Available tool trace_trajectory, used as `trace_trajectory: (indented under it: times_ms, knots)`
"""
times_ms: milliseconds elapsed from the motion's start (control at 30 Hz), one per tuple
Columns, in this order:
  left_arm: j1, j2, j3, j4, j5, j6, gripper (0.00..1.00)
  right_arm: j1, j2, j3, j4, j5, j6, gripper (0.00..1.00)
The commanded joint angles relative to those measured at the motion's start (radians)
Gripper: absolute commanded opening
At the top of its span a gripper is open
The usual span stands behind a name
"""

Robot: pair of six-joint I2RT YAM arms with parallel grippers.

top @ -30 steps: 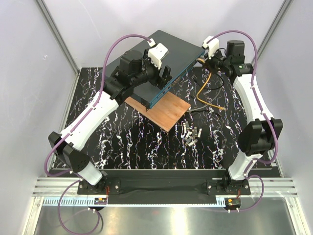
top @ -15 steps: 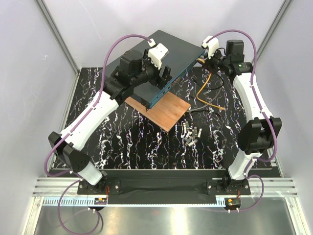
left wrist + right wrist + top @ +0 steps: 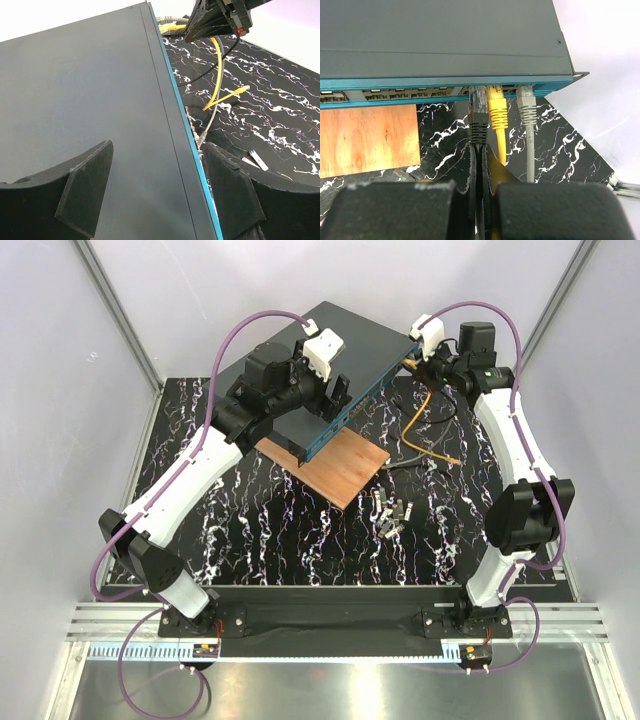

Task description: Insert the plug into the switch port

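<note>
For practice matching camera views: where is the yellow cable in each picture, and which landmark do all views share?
Top external: yellow cable right of centre, over the marbled table.
Left wrist: upper right, beside the switch.
Right wrist: centre, meeting the switch front.
Shared landmark: the switch's teal front edge.

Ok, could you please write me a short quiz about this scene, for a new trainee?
1. True or false: the left claw stands open.
2. How many plugs sit at the front of the switch, as the right wrist view shows? A) one B) three C) five
3. Fill in: the right claw is shut on the ___ cable.
Key: 1 true; 2 B; 3 black, that is, the black cable.
</note>
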Motion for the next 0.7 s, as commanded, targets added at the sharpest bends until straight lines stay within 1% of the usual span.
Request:
trace_trajectory:
  times_ms: [0, 333, 500, 667]
  knots:
    - [0.007, 0.000, 0.036, 0.052, 0.002, 0.007, 0.79, 0.025, -0.004, 0.028, 0.041, 0.014, -0.009, 0.00]
    - [0.007, 0.004, 0.038, 0.052, 0.001, 0.008, 0.79, 0.037, -0.001, 0.068, 0.068, 0.028, 0.022, 0.00]
    - [0.011, 0.007, 0.045, 0.035, 0.001, -0.003, 0.80, 0.057, 0.011, 0.091, 0.070, 0.046, 0.007, 0.00]
    - [0.022, 0.009, 0.048, 0.031, 0.004, -0.008, 0.79, 0.085, 0.013, 0.074, 0.090, 0.083, -0.022, 0.00]
